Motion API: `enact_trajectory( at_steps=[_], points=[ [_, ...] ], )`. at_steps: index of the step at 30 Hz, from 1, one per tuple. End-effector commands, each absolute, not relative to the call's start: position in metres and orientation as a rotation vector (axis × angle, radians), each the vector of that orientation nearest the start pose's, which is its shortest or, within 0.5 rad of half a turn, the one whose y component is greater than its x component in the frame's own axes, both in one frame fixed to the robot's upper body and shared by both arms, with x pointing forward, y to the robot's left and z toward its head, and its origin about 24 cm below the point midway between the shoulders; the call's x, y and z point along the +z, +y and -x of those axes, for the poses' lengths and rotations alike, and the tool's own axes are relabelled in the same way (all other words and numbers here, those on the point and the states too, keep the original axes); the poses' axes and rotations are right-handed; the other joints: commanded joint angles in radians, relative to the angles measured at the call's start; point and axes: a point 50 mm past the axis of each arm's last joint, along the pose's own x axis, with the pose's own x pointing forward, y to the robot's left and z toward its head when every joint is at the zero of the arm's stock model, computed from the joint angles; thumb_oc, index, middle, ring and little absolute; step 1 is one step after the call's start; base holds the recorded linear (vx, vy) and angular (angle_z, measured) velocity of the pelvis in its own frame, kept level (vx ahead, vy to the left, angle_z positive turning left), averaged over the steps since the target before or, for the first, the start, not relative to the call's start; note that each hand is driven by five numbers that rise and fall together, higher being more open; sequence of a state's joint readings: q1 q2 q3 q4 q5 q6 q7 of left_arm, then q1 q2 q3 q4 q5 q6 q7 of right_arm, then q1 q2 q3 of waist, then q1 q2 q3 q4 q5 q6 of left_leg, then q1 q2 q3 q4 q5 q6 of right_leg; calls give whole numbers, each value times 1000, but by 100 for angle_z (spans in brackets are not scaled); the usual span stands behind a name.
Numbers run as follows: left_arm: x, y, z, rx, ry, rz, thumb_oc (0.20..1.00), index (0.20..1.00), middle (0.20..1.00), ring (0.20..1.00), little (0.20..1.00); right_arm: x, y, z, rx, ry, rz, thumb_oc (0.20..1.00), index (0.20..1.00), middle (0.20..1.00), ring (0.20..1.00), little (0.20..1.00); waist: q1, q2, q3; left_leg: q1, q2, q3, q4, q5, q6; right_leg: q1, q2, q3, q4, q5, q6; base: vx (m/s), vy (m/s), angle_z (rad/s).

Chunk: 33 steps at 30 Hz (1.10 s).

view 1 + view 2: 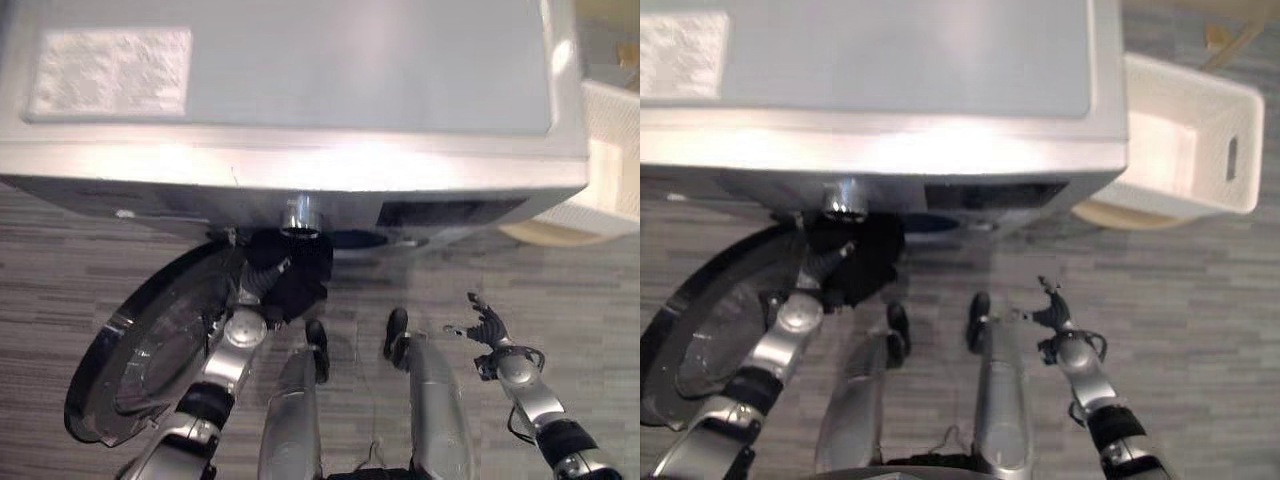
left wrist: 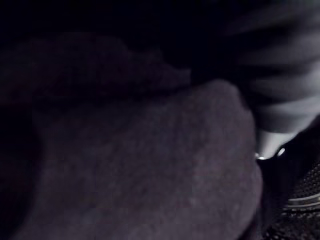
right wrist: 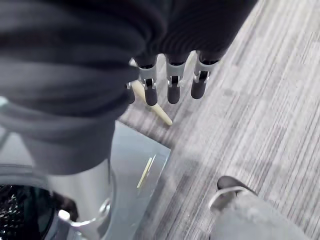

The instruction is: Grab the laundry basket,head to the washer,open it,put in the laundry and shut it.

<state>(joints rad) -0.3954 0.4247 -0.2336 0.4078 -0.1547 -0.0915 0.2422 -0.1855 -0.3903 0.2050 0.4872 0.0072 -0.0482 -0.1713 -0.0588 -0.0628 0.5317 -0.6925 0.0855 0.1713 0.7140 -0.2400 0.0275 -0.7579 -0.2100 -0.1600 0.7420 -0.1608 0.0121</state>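
Grey carpet (image 1: 90,250) runs under a silver washer (image 1: 300,90), seen from above, whose round door (image 1: 140,345) hangs open toward the robot's left. At the washer's opening, just below its front edge, the left hand (image 1: 268,268) is pushed into a bundle of dark laundry (image 1: 300,275); the cloth wraps over the fingers, so whether they grip it or lie straight cannot be told. In the left wrist view the same dark cloth (image 2: 145,165) lies right against the camera, with a bit of the perforated drum (image 2: 305,195) showing past it. The right hand (image 1: 1052,305) hangs low over the carpet, well apart from the washer front, holding nothing, with its fingers (image 3: 172,90) fully open and slightly apart, pointing down in the right wrist view. A white basket (image 1: 1200,140) stands on a round wooden stool just beside the washer on the robot's right, its handle slot facing outward.
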Motion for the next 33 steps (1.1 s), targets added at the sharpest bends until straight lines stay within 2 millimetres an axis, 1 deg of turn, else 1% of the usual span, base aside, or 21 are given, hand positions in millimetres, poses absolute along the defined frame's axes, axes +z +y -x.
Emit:
enact_trajectory(
  at_steps=[1, 2, 3, 5, 8, 9, 10, 11, 14, 17, 18, 19, 20, 21, 23, 24, 27, 28, 31, 32, 33],
  points=[
    [101, 194, -323, 112, -240, -319, 200, 200, 200, 200, 200, 5, -211, -273, -63, 156, 418, 1000, 1000, 1000, 1000, 1000, -13, -10, -85, -90, 47, -48, 78, -49, -20, -41, -2, -17, -53, -30, 44, -80, -2, -7],
    [101, 193, -324, 112, -241, -319, 200, 200, 200, 200, 200, 5, -211, -273, -63, 156, 418, 1000, 1000, 1000, 1000, 1000, -12, -9, -89, -99, 49, -49, 84, -51, -20, -49, -2, -16, -48, -32, 44, -119, 6, 0],
    [112, 194, -329, 141, -276, -323, 200, 200, 200, 200, 200, 12, -211, -276, -73, 121, 416, 1000, 1000, 1000, 1000, 1000, -22, -5, -99, -155, 56, -53, 129, -62, -19, -102, 1, -11, -13, -41, 40, -89, 8, -8],
    [164, 199, -350, 237, -427, -351, 200, 200, 200, 200, 200, 37, -206, -281, -78, -5, 363, 1000, 1000, 1000, 1000, 1000, -55, 8, -107, -318, 82, -63, 264, -98, -3, -275, 0, 15, 123, -77, 28, -108, 11, -16],
    [216, 213, -362, 352, -553, -422, 200, 200, 200, 200, 200, 49, -202, -280, -65, -77, 330, 1000, 1000, 1000, 1000, 1000, -85, 17, -111, -435, 103, -78, 372, -132, 19, -399, 8, 46, 225, -109, 12, -20, 7, -22],
    [228, 217, -365, 380, -579, -446, 200, 200, 200, 200, 200, 52, -203, -280, -65, -87, 331, 1000, 1000, 1000, 1000, 1000, -90, 20, -112, -464, 109, -84, 395, -140, 23, -429, 13, 53, 247, -116, 9, 15, 6, -29],
    [229, 217, -365, 379, -581, -446, 200, 200, 200, 200, 200, 52, -203, -281, -66, -89, 330, 1000, 1000, 1000, 1000, 1000, -89, 20, -113, -470, 109, -85, 400, -142, 23, -435, 13, 53, 251, -118, 9, 17, -18, -28],
    [258, 226, -369, 450, -636, -501, 200, 200, 200, 200, 200, 59, -202, -283, -65, -123, 318, 1000, 1000, 1000, 1000, 1000, -104, 27, -117, -524, 119, -97, 447, -153, 27, -488, 17, 58, 293, -132, 2, 18, -32, -20],
    [295, 247, -371, 558, -676, -643, 200, 200, 200, 200, 200, 66, -203, -284, -38, -158, 340, 1000, 1000, 1000, 1000, 1000, -124, 34, -126, -573, 132, -100, 488, -162, 29, -544, 30, 69, 328, -136, 2, 34, -19, -16],
    [330, 258, -368, 655, -725, -766, 200, 200, 200, 200, 200, 71, -205, -285, -21, -184, 347, 1000, 1000, 1000, 1000, 1000, -133, 34, -131, -606, 146, -102, 511, -170, 31, -579, 40, 71, 340, -134, 7, 27, -12, -14],
    [331, 257, -368, 655, -728, -768, 200, 200, 200, 200, 200, 72, -205, -286, -22, -185, 345, 1000, 1000, 1000, 1000, 1000, -132, 33, -130, -607, 146, -102, 512, -170, 31, -581, 40, 71, 340, -134, 7, 17, -8, -6],
    [340, 260, -367, 680, -738, -790, 347, 347, 347, 347, 347, 72, -206, -285, -17, -189, 347, 1000, 1000, 1000, 1000, 1000, -135, 33, -132, -617, 150, -102, 520, -174, 33, -591, 45, 71, 345, -133, 8, 16, 1, -3],
    [345, 264, -366, 700, -736, -796, 558, 558, 558, 558, 558, 74, -206, -285, -11, -194, 350, 1000, 1000, 1000, 1000, 1000, -138, 33, -132, -624, 152, -103, 527, -175, 34, -597, 47, 70, 348, -132, 9, 22, -6, -7],
    [349, 271, -370, 690, -673, -786, 1000, 1000, 1000, 1000, 1000, 76, -210, -286, -2, -189, 362, 1000, 1000, 1000, 1000, 1000, -142, 35, -137, -637, 157, -104, 532, -177, 37, -606, 56, 70, 345, -128, 12, 13, -12, -8],
    [358, 271, -370, 684, -669, -792, 1000, 1000, 1000, 1000, 1000, 75, -211, -287, -1, -176, 361, 1000, 1000, 1000, 1000, 1000, -141, 38, -137, -646, 158, -107, 536, -176, 37, -608, 55, 67, 345, -128, 13, 11, -19, -9],
    [360, 271, -373, 653, -626, -861, 1000, 1000, 1000, 1000, 1000, 75, -213, -289, 9, -165, 380, 1000, 1000, 1000, 1000, 1000, -137, 42, -141, -651, 158, -112, 536, -172, 36, -610, 54, 61, 344, -129, 14, 18, -37, -8],
    [353, 265, -377, 609, -607, -876, 1000, 1000, 1000, 1000, 1000, 74, -212, -287, 23, -157, 382, 1000, 1000, 1000, 1000, 1000, -133, 43, -147, -645, 157, -120, 535, -170, 34, -602, 52, 54, 344, -132, 13, 14, -35, 3],
    [340, 259, -383, 567, -582, -897, 1000, 1000, 1000, 1000, 1000, 70, -212, -286, 30, -144, 383, 1000, 1000, 1000, 1000, 1000, -129, 43, -153, -635, 154, -124, 529, -168, 30, -591, 51, 50, 339, -134, 11, 16, -47, 10],
    [314, 253, -388, 503, -544, -895, 1000, 1000, 1000, 1000, 1000, 61, -211, -284, 35, -112, 381, 1000, 1000, 1000, 1000, 1000, -120, 46, -168, -602, 144, -125, 494, -159, 22, -557, 44, 41, 316, -133, 9, 0, -25, 10],
    [313, 253, -387, 503, -544, -894, 1000, 1000, 1000, 1000, 1000, 61, -211, -284, 36, -112, 381, 1000, 1000, 1000, 1000, 1000, -121, 46, -168, -602, 144, -125, 493, -158, 22, -556, 44, 41, 315, -133, 9, -20, -24, 9],
    [286, 244, -390, 445, -515, -829, 1000, 1000, 1000, 1000, 1000, 54, -208, -285, 28, -86, 373, 1000, 1000, 1000, 1000, 1000, -106, 46, -179, -565, 136, -126, 446, -147, 12, -518, 39, 35, 284, -130, 10, -30, -27, 21]
  ],
)
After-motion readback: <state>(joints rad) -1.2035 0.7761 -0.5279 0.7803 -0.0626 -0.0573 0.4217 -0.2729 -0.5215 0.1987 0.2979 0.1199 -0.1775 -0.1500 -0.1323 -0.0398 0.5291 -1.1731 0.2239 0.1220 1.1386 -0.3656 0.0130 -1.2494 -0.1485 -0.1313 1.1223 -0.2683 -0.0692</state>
